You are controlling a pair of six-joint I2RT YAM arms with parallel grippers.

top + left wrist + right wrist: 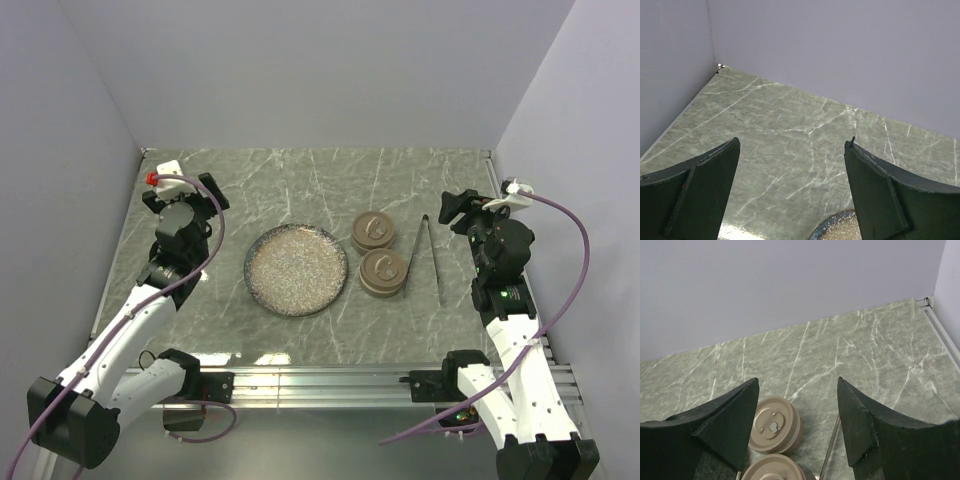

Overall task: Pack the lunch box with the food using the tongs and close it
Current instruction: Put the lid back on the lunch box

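While both arms hang over the table, the speckled plate [297, 270] lies between them. Just right of the plate is the near tin [383, 272], lidded. The far tin [373, 231] is behind it, also lidded; can't tell if they touch. Tongs [431, 255] lie flat further right of the plate, past the tins, tips near, joined end far. Left gripper [792, 145] is left of the plate and beyond it, jaws wide apart, nothing between. Right gripper [797, 382] is well right of the plate, jaws apart, holding nothing.

One speckled plate [296, 270] and one pair of tongs [425, 228]. Two round brown tins, both seemingly lidded: the far tin [373, 231] and the near tin [383, 272].
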